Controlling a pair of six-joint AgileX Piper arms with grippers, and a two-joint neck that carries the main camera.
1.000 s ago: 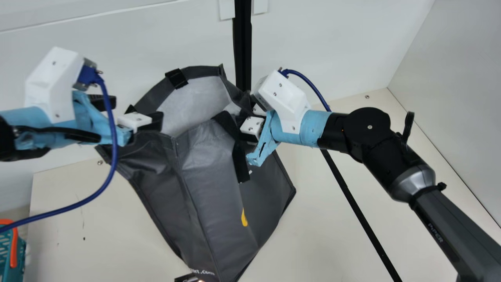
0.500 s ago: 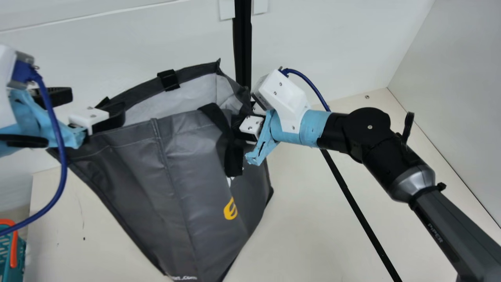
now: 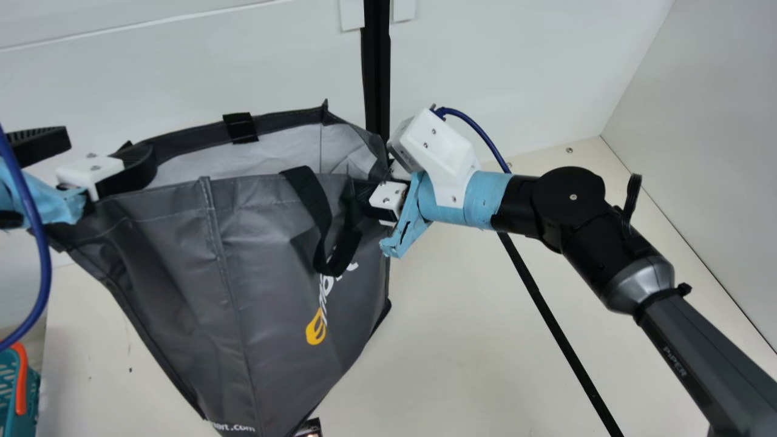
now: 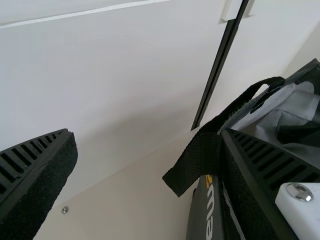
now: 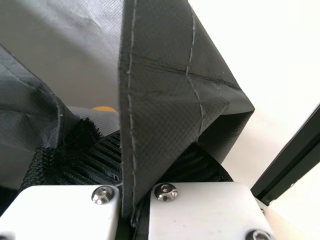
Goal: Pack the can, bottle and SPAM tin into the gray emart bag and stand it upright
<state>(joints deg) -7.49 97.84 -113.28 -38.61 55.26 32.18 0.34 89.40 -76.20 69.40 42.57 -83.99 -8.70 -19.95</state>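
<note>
The gray sewn fabric bag (image 3: 273, 255) is over the flat cream table (image 3: 485, 340) — with the teal perforated plastic basket (image 3: 9, 382) at its left, and the straight black post (image 3: 377, 67) behind, against the flat white wall (image 3: 182, 67).

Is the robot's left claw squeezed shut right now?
No, the left gripper is open: its two fingers stand wide apart, with just one of them at the gray bag.

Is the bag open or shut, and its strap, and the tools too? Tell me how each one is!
Gray bag: mouth open.
Front strap: drooping in a loop.
Left tool: open, one finger in the bag's mouth.
Right tool: shut on the bag's rim.
</note>
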